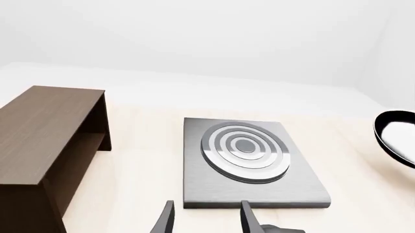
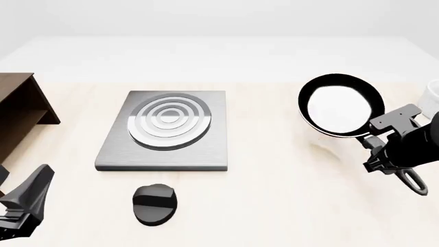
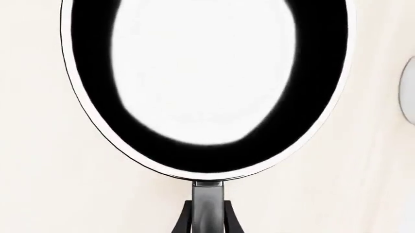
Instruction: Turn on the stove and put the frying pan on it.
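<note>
Right pincer [image 2: 381, 140] grips the frying pan [image 2: 340, 104] by its handle at frame right, so we judge the stove [image 2: 168, 131] lies leftward at centre, while our left pincer [image 2: 24, 198], parted, sits nearer the knob [image 2: 155, 204].

You're in a bare simulated tabletop scene: a pale table [image 2: 274, 206], blank white walls, and a brown wooden shelf [image 2: 17, 116] at left.
</note>
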